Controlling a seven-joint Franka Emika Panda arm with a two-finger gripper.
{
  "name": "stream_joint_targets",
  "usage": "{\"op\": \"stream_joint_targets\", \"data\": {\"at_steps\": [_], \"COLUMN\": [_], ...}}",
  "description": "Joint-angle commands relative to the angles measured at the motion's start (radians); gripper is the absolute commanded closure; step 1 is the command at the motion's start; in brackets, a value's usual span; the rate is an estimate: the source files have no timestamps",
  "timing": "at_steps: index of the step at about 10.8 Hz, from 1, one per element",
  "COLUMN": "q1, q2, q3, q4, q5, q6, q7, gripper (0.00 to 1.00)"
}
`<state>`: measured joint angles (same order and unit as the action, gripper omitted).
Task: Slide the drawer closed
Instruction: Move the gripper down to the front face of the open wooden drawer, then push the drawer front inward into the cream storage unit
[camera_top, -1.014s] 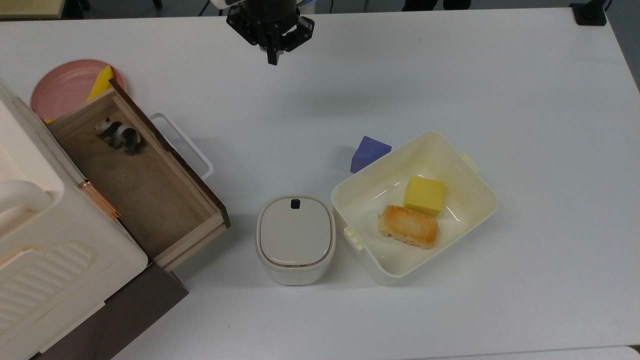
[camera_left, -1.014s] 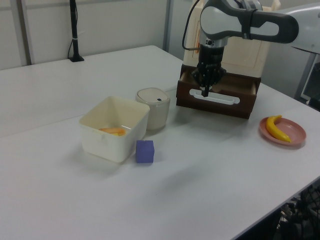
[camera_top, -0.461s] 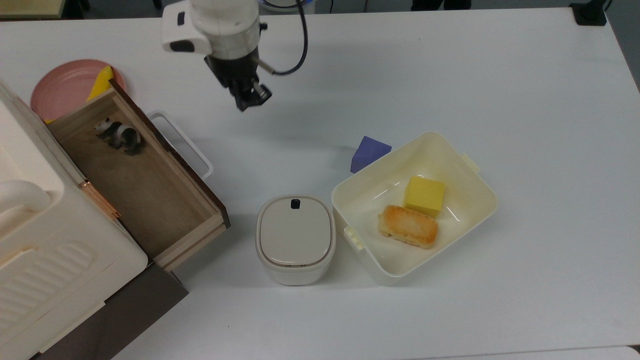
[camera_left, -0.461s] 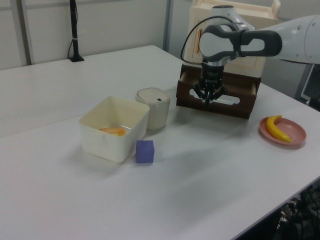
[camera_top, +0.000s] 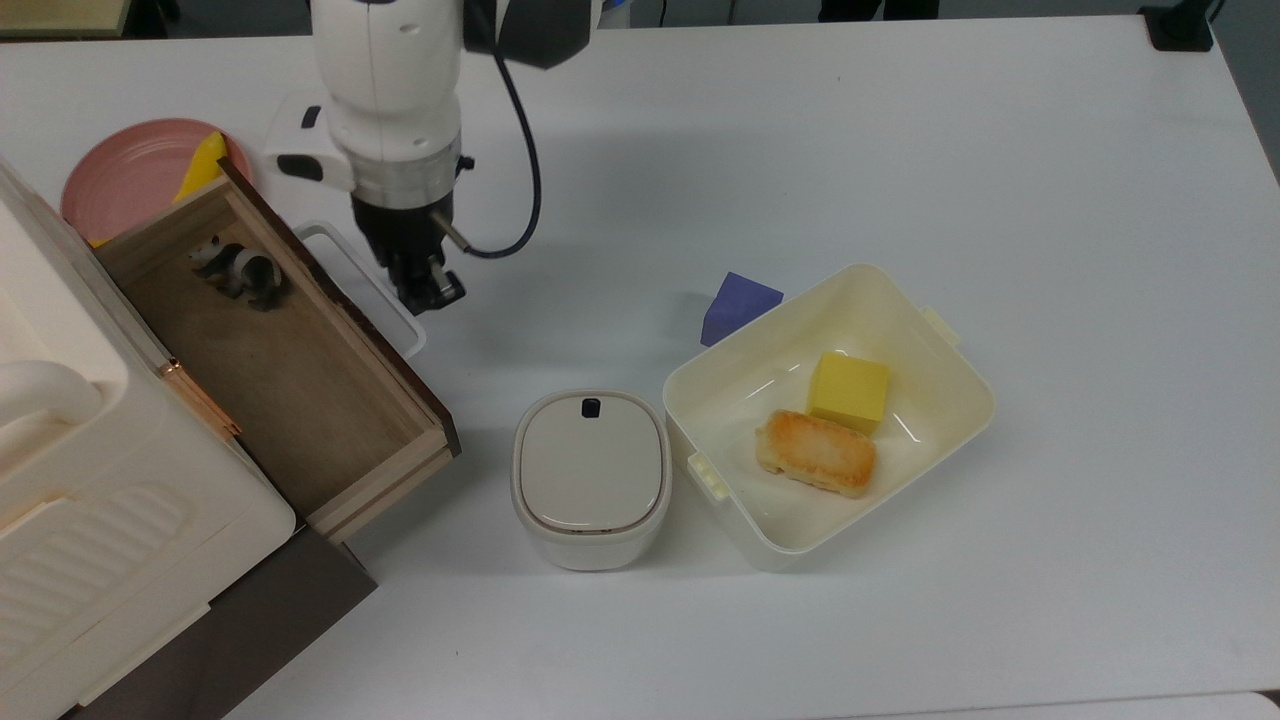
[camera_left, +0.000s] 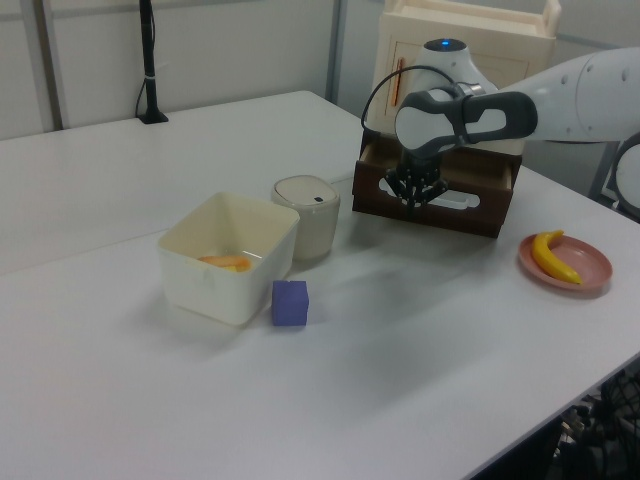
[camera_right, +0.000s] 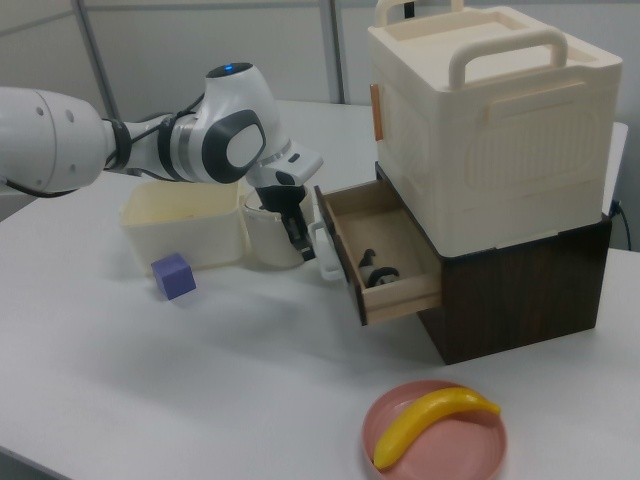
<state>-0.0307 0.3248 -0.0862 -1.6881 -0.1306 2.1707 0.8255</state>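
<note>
In the top view the drawer (camera_top: 270, 350) stands pulled out at the top view's left, and the gripper (camera_top: 425, 293) hangs just beside its handle (camera_top: 365, 290), fingers clenched together. In the right view the tip looks level with the front panel (camera_right: 330, 245): best to press flat against it and push straight in.

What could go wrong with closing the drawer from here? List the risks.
1. The gripper sits by the white handle, toward one end of the drawer; an off-center push could skew the drawer and jam it.
2. The fingers might slip into the handle loop and snag instead of pressing the front panel.
3. The toy animal inside could slide or tip if the drawer shuts abruptly.
</note>
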Motion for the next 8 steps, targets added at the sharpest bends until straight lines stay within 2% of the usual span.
{"op": "stream_joint_targets", "data": {"at_steps": [1, 4, 6, 8], "q1": [0.012, -0.006, -0.012, -0.011], "q2": [0.040, 0.118, 0.141, 0.142], "q3": [-0.084, -0.110, -0.136, -0.138], "q4": [0.065, 0.163, 0.169, 0.168], "q5": [-0.053, -0.121, -0.132, -0.149], "q6": [0.142, 0.179, 0.239, 0.241], "q7": [0.083, 0.086, 0.086, 0.074], "gripper": [1.00, 1.00, 1.00, 1.00]}}
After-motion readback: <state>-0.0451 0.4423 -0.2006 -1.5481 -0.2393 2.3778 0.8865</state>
